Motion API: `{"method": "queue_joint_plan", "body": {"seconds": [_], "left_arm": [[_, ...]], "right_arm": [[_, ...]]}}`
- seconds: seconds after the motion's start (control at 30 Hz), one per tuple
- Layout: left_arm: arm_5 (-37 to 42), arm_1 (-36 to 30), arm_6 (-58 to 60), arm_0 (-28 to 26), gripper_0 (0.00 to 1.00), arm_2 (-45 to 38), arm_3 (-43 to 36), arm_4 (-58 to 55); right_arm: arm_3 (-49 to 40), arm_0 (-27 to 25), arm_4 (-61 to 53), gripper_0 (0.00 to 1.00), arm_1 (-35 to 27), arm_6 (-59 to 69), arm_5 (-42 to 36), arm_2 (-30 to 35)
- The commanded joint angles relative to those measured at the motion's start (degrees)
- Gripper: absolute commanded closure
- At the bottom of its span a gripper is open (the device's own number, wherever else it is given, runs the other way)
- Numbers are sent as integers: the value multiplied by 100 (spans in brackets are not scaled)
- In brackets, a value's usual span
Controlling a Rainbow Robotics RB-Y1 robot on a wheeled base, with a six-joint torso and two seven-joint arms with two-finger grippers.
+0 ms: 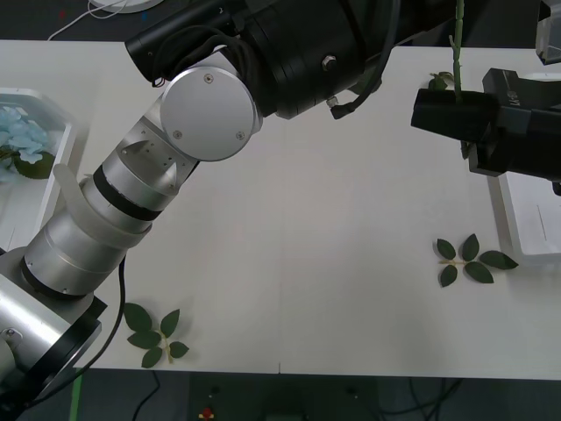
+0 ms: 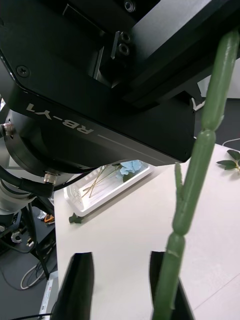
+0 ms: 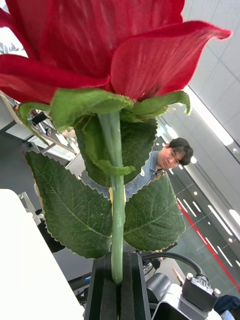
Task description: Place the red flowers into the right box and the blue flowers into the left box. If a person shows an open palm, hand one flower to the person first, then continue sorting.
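Note:
A red flower (image 3: 100, 45), a rose with green leaves, stands upright in the left wrist view, and my left gripper (image 3: 118, 260) is shut on its stem just below the leaves. In the front view a green stem (image 1: 456, 44) rises from my right arm's black wrist (image 1: 473, 123) at the right. My right gripper (image 2: 120, 257) is open, and that stem (image 2: 200, 165) runs past one of its fingers (image 2: 165, 280). The left box (image 1: 66, 149) at the far left holds blue flowers (image 1: 22, 136); the same tray (image 2: 107, 195) and a blue flower (image 2: 131, 167) show in the right wrist view. The right box (image 1: 530, 224) lies at the right edge.
My left arm (image 1: 131, 193) crosses the table from the front left to the top centre. Loose leaf sprigs lie at the front left (image 1: 156, 333), near the right box (image 1: 473, 260) and at the back (image 1: 441, 82). The table's middle is bare white.

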State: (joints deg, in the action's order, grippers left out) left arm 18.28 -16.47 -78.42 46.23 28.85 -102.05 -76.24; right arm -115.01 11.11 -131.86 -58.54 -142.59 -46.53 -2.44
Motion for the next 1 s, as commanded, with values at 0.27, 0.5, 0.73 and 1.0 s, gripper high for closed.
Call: {"method": "queue_joint_plan", "body": {"seconds": [0.27,0.5,0.73,1.0], "left_arm": [[-87,-137,-297,334,93,77,-87,-58],[-87,-137,-297,334,0,77,-87,-58],[-87,-137,-297,334,0,77,-87,-58],[-87,-137,-297,334,0,77,-87,-58]], "right_arm": [[-22,172,-68,100,0,21,39,-2],[-22,172,-68,100,18,21,48,-2],[-22,172,-68,100,9,21,65,-2],[-22,119,38,100,-87,74,74,7]]}}
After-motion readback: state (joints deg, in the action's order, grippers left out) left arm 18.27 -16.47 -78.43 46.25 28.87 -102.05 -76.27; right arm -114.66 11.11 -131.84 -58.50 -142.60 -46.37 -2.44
